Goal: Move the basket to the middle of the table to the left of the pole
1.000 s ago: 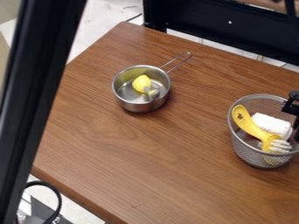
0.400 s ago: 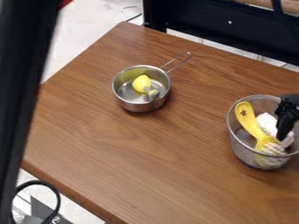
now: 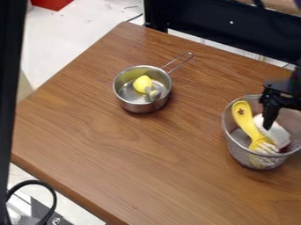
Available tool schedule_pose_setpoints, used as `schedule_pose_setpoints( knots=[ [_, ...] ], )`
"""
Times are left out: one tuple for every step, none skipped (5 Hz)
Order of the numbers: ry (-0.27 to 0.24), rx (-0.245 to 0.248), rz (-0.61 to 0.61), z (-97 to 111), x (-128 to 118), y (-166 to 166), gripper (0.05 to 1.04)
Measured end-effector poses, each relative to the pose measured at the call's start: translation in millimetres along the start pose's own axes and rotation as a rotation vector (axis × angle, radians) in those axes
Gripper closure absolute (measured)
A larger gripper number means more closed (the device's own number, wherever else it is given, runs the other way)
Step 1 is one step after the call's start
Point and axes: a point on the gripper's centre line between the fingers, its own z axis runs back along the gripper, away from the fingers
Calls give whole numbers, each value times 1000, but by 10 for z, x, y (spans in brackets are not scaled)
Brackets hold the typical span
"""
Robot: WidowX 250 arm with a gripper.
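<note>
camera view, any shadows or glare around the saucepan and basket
Camera view: a soft, dark shadow hugs the base of the saucepan on the table; also in the camera view, pale reflections on its metal, too mild to hide the yellow object inside; same camera view, the white item in the basket is bright, its outline partly covered.

Your gripper (image 3: 270, 121) is blurred, and it hides part of the white item (image 3: 275, 132) from you. The right edge crops your basket (image 3: 250, 159); the bench (image 3: 159, 162) runs off right and bottom. You lose the red object's (image 3: 52, 3) top past the upper edge.
</note>
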Motion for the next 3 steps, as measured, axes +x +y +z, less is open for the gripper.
schedule_pose_setpoints(
  knots=[
    [3,4,5,6,-5,7,85],
    [-6,7,2,-31,-2,21,85],
    [-5,6,-1,-35,-9,24,85]
  ],
)
